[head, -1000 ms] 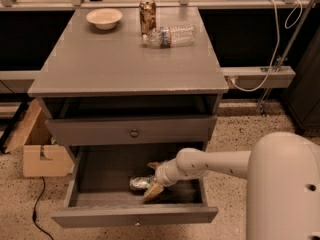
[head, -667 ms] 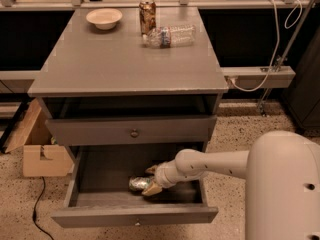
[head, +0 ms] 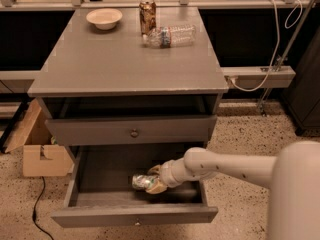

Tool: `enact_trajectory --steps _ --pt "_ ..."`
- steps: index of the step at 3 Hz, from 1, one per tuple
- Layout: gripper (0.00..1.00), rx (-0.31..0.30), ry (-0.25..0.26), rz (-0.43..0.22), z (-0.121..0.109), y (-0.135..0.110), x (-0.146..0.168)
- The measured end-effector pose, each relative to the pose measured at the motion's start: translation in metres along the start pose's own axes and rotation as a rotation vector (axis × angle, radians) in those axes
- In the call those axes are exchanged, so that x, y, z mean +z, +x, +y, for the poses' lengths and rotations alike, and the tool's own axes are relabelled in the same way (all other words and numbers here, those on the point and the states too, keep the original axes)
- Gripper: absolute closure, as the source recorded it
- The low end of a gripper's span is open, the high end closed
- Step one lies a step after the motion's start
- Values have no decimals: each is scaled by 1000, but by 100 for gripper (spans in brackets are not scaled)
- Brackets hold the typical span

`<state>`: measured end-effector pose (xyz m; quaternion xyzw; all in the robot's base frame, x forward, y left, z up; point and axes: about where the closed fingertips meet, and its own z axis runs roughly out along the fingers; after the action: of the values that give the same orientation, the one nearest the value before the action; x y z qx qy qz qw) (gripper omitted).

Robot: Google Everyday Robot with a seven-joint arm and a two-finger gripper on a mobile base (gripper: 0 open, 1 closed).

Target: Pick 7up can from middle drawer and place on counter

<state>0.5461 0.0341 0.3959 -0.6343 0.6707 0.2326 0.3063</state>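
Green-and-silver, the 7up can [head: 140, 181] lies on its side in the open middle drawer [head: 100, 166] below the bench's [head: 125, 64] front edge, so my end effector [head: 154, 179] reaches in low from the right, fingers [head: 156, 187] seemingly closed on its right end, with the closed drawer front [head: 100, 131] overhead leaving room only forward, then up.

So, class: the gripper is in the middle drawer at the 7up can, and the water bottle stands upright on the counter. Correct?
No: the camera view shows the water bottle lying on its side on the counter. The gripper is in the middle drawer at the 7up can.
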Motion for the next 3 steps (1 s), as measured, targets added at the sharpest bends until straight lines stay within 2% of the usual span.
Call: enact_trajectory --steps 1,2,3 --pt "100 -93 23 -113 -6 -38 -87" --pt "100 -147 22 -134 -4 -60 -175" --pt "100 -200 -4 -114 4 -86 -240"
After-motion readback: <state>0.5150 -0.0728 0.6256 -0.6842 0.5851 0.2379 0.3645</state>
